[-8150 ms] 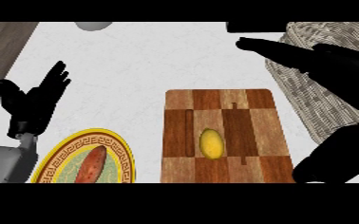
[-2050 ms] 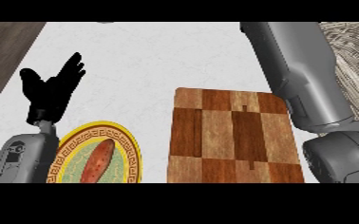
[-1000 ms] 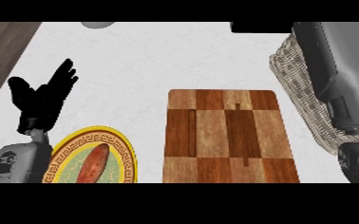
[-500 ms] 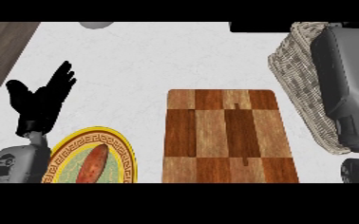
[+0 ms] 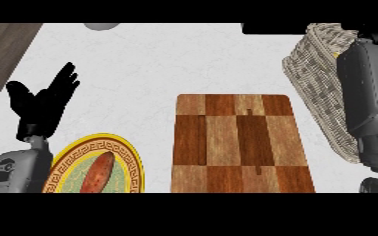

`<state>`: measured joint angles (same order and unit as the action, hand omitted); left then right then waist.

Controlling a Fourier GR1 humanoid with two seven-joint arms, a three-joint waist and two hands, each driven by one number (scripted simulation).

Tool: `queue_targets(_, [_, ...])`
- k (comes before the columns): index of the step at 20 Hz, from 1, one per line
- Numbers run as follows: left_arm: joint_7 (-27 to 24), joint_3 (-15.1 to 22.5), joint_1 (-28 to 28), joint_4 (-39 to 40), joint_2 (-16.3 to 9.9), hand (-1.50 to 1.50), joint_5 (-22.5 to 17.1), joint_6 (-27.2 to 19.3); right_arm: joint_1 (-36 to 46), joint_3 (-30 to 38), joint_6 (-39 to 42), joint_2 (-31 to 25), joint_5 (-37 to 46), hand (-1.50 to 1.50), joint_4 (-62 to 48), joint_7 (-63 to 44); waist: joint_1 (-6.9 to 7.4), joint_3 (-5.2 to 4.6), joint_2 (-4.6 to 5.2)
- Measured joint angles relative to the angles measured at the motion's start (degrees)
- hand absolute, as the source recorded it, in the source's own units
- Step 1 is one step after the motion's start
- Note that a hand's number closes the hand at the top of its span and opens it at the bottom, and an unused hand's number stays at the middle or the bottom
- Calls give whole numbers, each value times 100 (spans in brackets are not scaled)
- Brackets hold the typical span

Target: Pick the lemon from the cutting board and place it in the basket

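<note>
lemon: just showing, in basket (image 5: 317, 75) at 2 o'clock | cutting board (image 5: 240, 145): lying bare | right hand: hidden, can't tell | left hand (image 5: 40, 105): resting open at 9 o'clock

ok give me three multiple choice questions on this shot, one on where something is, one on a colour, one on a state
1. Where does the basket sit relative to the cutting board?
A. to the view's left of it
B. to the view's right of it
C. on top of it

2. What colour is the rim of the plate?
A. yellow
B. blue
C. white

3. How is the left hand?
A. curled round the lemon
C. pressing on the board
B. open, fingers up, near the view's left edge

Answers: 1 B, the wicker wall stands beyond the board's right side. 2 A, a yellow band rings the plate. 3 B, its fingers are straight and hold nothing.
</note>
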<state>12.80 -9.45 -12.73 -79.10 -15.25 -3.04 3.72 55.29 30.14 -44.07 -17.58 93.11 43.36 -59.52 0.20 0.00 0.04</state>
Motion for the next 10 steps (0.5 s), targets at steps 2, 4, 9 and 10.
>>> queue_targets(2, [-48,15,92,-47,27,0,-4,28,-55,14,-103,42,7,-150,126,-31,10,2,-1])
queue_targets(4, [-22,7,59,-53,37,0,-12,15,-90,89,-214,37,56,-150,359,-41,1,2,-4])
queue_targets(9, [48,-43,95,-101,2,0,-20,-9,-290,419,-569,96,67,-150,1291,-72,-85,-1,-46])
queue_targets(10, [56,-41,119,-122,9,0,-15,-18,-390,482,-642,161,36,-150,1542,-79,-112,-2,-59])
